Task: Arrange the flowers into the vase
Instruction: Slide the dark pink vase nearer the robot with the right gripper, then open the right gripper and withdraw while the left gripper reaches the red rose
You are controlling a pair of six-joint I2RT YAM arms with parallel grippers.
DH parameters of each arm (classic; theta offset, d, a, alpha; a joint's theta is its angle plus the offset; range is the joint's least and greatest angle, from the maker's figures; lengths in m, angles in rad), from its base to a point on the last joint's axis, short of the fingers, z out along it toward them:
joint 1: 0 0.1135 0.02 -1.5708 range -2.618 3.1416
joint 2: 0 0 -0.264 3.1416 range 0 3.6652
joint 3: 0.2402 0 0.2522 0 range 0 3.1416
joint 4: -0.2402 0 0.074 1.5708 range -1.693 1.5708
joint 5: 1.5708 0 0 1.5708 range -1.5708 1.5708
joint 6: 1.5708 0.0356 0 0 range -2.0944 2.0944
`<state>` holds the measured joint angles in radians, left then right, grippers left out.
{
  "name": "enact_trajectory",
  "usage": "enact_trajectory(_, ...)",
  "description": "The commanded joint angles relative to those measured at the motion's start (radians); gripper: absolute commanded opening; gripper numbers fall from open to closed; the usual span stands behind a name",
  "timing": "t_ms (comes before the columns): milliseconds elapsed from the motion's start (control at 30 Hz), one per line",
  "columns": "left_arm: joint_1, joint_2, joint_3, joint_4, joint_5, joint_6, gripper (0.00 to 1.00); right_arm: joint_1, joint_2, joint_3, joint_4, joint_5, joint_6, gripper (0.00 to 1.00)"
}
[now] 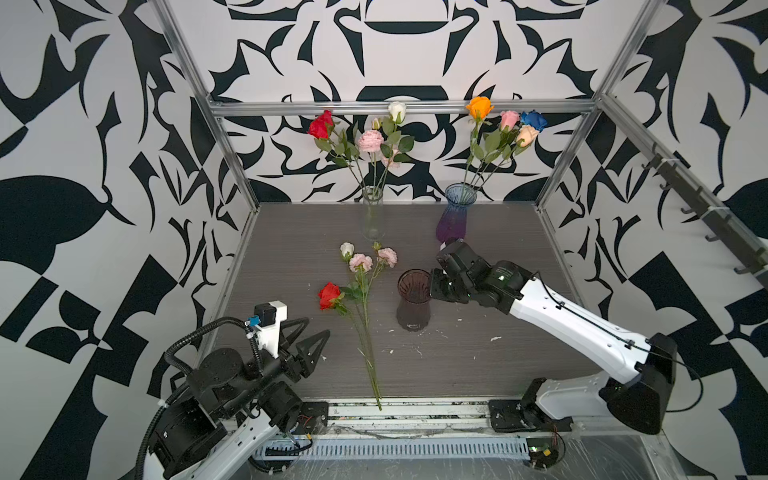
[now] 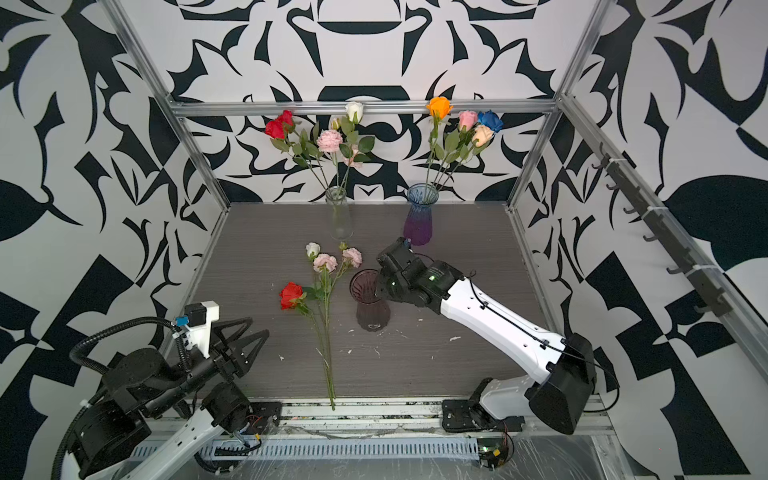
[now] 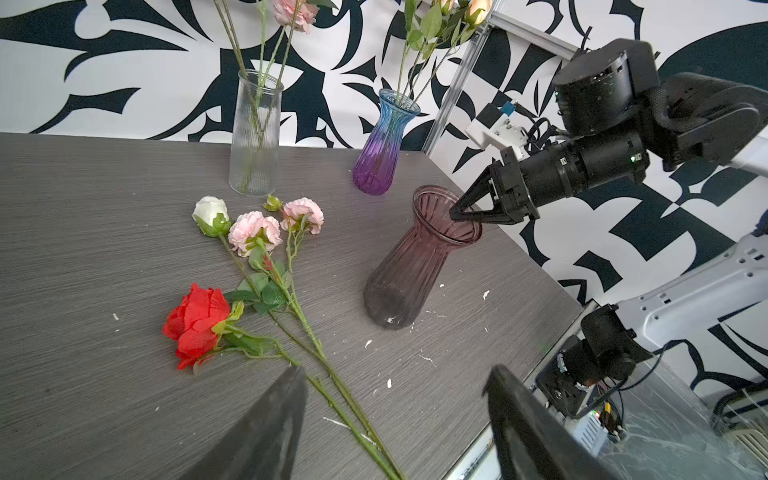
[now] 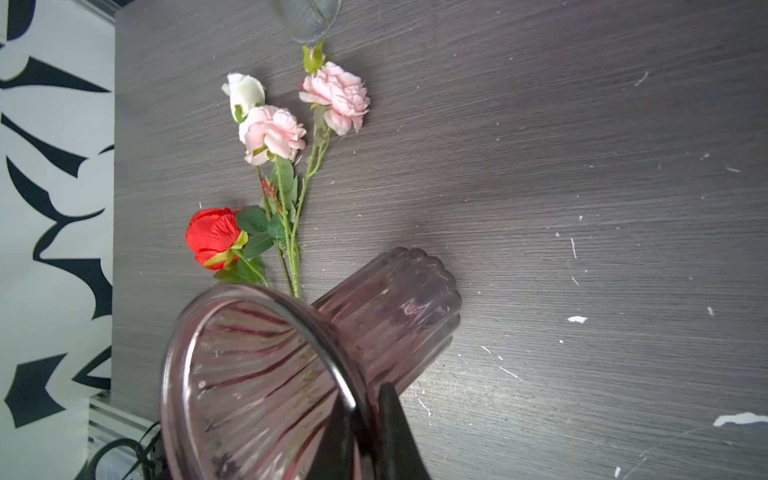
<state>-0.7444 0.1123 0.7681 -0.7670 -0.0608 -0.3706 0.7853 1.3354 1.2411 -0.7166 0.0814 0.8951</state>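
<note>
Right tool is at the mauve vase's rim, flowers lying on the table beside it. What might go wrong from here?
1. The right tool straddles the rim of the mauve vase, one finger inside; pulling away sideways might tip the glass.
2. The flowers lie beside it with stems overlapping, so the open left tool may lift several at once.

Free room on the tabletop [image 1: 519,232]: left strip and far right lie bare (white flecks [image 1: 495,338] only). Obstacles: mauve ribbed vase [image 1: 412,305] at centre, right gripper [image 3: 453,215] with jaws astride its rim; loose flowers [image 1: 360,262] just left, stems reaching the near edge; clear vase [image 1: 372,216] and purple-blue vase [image 1: 453,220] at back.
</note>
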Motion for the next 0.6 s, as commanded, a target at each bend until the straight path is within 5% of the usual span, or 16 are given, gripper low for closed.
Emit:
enact_trajectory(0,0.004,0.009,0.001,-0.008,-0.003,-0.010,0.71,-0.015,-0.047,0.009,0.047,0.013,-0.013,0.39)
enact_trajectory(300,0.003,0.070,-0.012,0.018,-0.003,-0.048,0.65,-0.079,-0.143,0.101,-0.043,0.064,-0.139,0.44)
enact_trajectory(567,0.003,0.206,-0.255,0.251,0.053,-0.313,0.53,-0.219,-0.386,-0.120,-0.110,0.024,-0.160,0.44)
